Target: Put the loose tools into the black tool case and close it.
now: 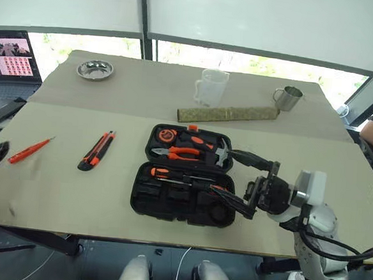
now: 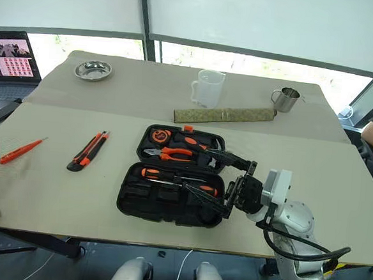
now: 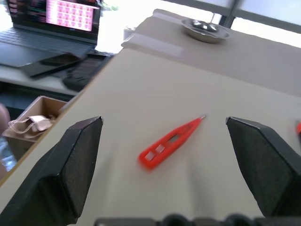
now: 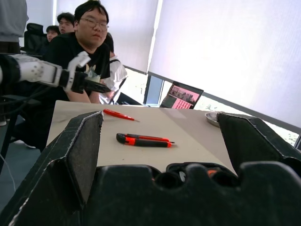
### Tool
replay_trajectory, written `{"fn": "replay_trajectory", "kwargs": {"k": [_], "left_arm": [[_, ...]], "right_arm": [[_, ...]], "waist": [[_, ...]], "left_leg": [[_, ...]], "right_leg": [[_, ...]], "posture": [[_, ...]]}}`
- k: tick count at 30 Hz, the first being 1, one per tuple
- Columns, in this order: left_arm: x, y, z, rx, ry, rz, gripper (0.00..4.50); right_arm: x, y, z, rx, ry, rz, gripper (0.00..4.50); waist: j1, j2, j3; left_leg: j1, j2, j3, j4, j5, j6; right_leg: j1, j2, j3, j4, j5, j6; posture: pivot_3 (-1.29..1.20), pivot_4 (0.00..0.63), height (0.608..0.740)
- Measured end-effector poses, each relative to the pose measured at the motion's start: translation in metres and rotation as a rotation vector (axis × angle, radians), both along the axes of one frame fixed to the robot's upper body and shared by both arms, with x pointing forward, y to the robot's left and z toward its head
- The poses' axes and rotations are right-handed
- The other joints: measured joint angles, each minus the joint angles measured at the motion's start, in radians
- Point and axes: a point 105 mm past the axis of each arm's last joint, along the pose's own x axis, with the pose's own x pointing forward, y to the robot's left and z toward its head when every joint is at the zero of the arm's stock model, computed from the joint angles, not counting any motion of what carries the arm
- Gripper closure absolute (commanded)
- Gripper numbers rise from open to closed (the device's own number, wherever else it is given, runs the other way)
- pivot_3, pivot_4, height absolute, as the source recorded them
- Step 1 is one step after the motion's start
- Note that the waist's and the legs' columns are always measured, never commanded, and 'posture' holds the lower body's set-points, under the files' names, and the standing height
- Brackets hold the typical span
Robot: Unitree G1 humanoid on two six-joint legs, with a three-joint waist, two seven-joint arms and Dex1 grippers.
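The black tool case (image 1: pixel 185 175) lay open near the middle of the table (image 1: pixel 55 188), its two halves spread flat, one behind the other. The far half held orange-handled pliers (image 1: pixel 184 152), a hammer (image 1: pixel 221 154) and a tape measure (image 1: pixel 166 135). The near half held two black-and-orange screwdrivers (image 1: pixel 177 175) lying across their recesses.

At about nine o'clock from the case, well apart from it, lay the black-and-orange utility knife (image 1: pixel 97 150), slanted on the bare tabletop. Farther out the same way, near the table's left edge, lay the slim all-orange screwdriver (image 1: pixel 30 149), its tip pointing away and toward the case side.

The right gripper (image 1: pixel 241 180) hung at three o'clock from the case, just over its right end, fingers spread wide and holding nothing. The left gripper (image 3: pixel 164 160) stood at the left edge of the table, its jaws also wide apart and empty, with the orange screwdriver lying on the table in front of it between the two fingers (image 3: pixel 70 165), untouched.

Beyond the case, at twelve o'clock, lay a long rolled mat (image 1: pixel 227 113), with a clear plastic jug (image 1: pixel 211 86) behind it and a metal mug (image 1: pixel 288 98) at one o'clock. A metal dish (image 1: pixel 95 69) sat at the far left corner, and a laptop (image 1: pixel 9 60) stood on a separate surface beyond the left edge. People (image 4: pixel 89 42) sat beside the table in the right wrist view.
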Motion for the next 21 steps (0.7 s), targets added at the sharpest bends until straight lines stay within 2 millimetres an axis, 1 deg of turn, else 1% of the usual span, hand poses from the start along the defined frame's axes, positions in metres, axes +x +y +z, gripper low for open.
{"fn": "replay_trajectory", "kwargs": {"k": [2, 4, 8, 10, 12, 16, 20, 21], "left_arm": [[0.020, -0.007, -0.014, -0.004, 0.091, -0.026, 0.00], [0.032, -0.010, -0.025, 0.003, 0.165, -0.027, 0.00], [0.044, -0.011, -0.029, 0.033, 0.230, -0.012, 0.00], [0.044, -0.009, -0.030, 0.053, 0.252, -0.001, 0.00], [0.044, -0.009, -0.035, 0.055, 0.288, 0.001, 0.00], [0.043, -0.009, -0.035, 0.060, 0.314, -0.004, 0.00], [0.038, -0.006, -0.034, 0.070, 0.337, -0.024, 1.00], [0.036, -0.006, -0.035, 0.074, 0.348, -0.033, 1.49]], "right_arm": [[0.001, 0.001, 0.002, 0.005, 0.003, 0.004, 0.02], [0.001, 0.000, 0.003, 0.001, 0.006, 0.003, 0.02], [0.001, -0.005, 0.001, -0.017, 0.018, -0.027, 0.02], [0.000, -0.007, 0.001, -0.017, 0.023, -0.043, 0.02], [-0.002, -0.009, -0.001, -0.022, 0.033, -0.057, 0.02], [-0.004, -0.010, -0.001, -0.018, 0.036, -0.071, 0.02], [-0.005, -0.011, -0.004, -0.017, 0.047, -0.080, 0.00], [-0.005, -0.011, -0.004, -0.017, 0.048, -0.081, 0.00]], "waist": [[-0.003, 0.000, 0.000], [-0.008, 0.000, 0.000], [-0.012, -0.001, 0.000], [-0.011, -0.001, 0.000], [-0.009, -0.001, 0.000], [-0.010, -0.001, 0.000], [-0.010, -0.001, 0.000], [-0.010, -0.001, 0.000]], "left_leg": [[-0.002, 0.000, -0.001, -0.001, 0.000, 0.000], [-0.003, 0.001, -0.002, -0.001, 0.000, -0.001], [-0.009, 0.001, -0.003, -0.002, -0.001, -0.001], [-0.011, 0.000, -0.001, -0.002, -0.001, -0.001], [-0.012, 0.000, -0.001, -0.002, -0.001, -0.001], [-0.010, 0.000, 0.000, -0.002, -0.001, -0.001], [-0.010, 0.000, 0.001, -0.002, -0.001, -0.001], [-0.009, 0.000, 0.001, -0.002, -0.001, -0.001]], "right_leg": [[-0.001, 0.001, -0.001, 0.000, 0.000, 0.000], [-0.002, 0.004, -0.002, -0.001, 0.000, -0.001], [-0.009, 0.004, -0.002, 0.000, 0.000, -0.001], [-0.013, 0.002, -0.001, 0.003, 0.000, -0.001], [-0.014, 0.002, 0.000, 0.004, 0.000, 0.000], [-0.013, 0.002, 0.001, 0.005, 0.000, 0.000], [-0.013, 0.002, 0.001, 0.005, 0.000, 0.000], [-0.013, 0.002, 0.001, 0.005, 0.000, 0.000]], "posture": [[0.00, 0.150, 0.740], [0.00, 0.150, 0.740], [0.00, 0.150, 0.740], [0.00, 0.150, 0.740], [0.00, 0.150, 0.740], [0.00, 0.150, 0.740], [0.00, 0.150, 0.740], [0.00, 0.150, 0.740]]}}
